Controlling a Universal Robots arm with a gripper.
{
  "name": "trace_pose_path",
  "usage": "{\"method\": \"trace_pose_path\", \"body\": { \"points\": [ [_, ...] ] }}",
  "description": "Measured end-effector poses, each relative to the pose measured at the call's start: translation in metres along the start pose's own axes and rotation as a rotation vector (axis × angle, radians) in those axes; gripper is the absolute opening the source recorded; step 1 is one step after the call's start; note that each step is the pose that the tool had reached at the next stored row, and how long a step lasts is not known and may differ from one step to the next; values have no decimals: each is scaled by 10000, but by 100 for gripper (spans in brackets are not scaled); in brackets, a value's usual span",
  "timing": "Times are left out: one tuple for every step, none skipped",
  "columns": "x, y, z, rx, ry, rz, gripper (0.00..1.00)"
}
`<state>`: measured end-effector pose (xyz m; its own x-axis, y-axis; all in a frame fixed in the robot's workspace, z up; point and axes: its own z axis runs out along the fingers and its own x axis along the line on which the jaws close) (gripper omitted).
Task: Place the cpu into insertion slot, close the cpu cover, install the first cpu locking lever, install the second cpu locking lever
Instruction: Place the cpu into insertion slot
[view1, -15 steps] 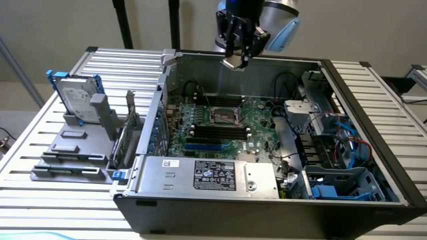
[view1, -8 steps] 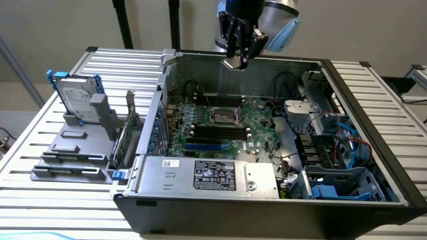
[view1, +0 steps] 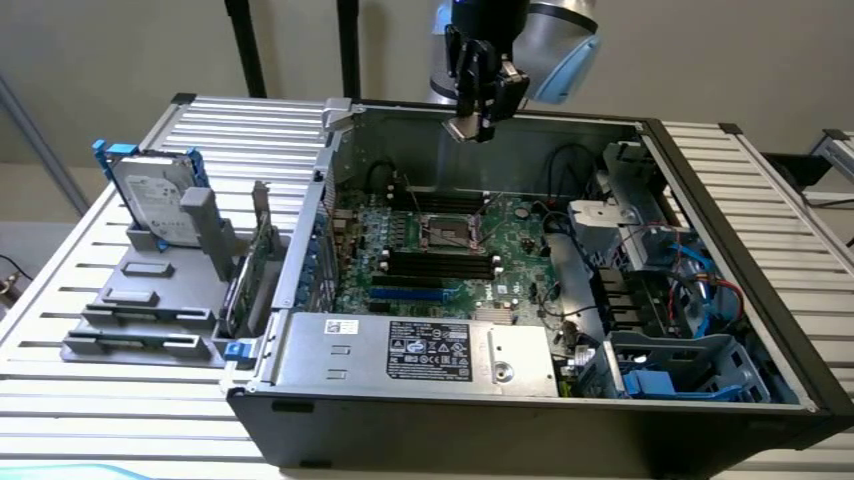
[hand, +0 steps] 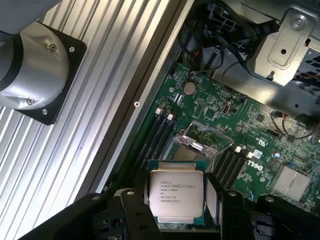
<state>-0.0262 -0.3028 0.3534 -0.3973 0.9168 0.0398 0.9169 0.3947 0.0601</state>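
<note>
My gripper (view1: 474, 128) hangs high over the back of the open computer case (view1: 747, 250), above the motherboard. In the wrist view the cpu (hand: 176, 194), silver top with printed text, sits between the two black fingers (hand: 134, 212), so the gripper (hand: 176, 202) is shut on it. Below and beyond it lies the insertion slot (hand: 189, 151) on the green board; it also shows in the exterior view as a square socket (view1: 447, 233). The cpu cover (hand: 206, 132), a thin silver frame, appears raised at the slot's far side. The cpu is well clear of the slot.
Long black memory slots (view1: 434, 265) flank the socket. A power supply (view1: 427, 350) fills the case front, with a blue drive cage (view1: 681, 365) and cables on the exterior view's right. A hard drive (view1: 154, 200) stands in a grey fixture outside the case. A finned heatsink (hand: 292, 182) sits nearby.
</note>
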Motion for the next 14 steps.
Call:
{"method": "trace_pose_path", "body": {
  "points": [
    [0, 0, 4, -7, -11, 179, 54],
    [-1, 0, 7, -14, -22, 357, 54],
    [-1, 0, 11, -22, -32, 537, 54],
    [-1, -1, 15, -30, -44, 733, 54],
    [-1, -1, 19, -37, -55, 913, 54],
    [-1, -1, 22, -44, -66, 1092, 54],
    [-1, -1, 26, -51, -76, 1271, 54],
    [-1, -2, 30, -58, -87, 1451, 54],
    [-1, -2, 34, -66, -98, 1630, 54],
    [-2, -2, 38, -73, -108, 1810, 54],
    [-2, -3, 42, -80, -120, 2000, 54],
    [-2, -3, 45, -88, -131, 2180, 54],
    [-2, -3, 49, -95, -141, 2358, 54],
    [-2, -3, 53, -102, -152, 2539, 54]
  ]
}}
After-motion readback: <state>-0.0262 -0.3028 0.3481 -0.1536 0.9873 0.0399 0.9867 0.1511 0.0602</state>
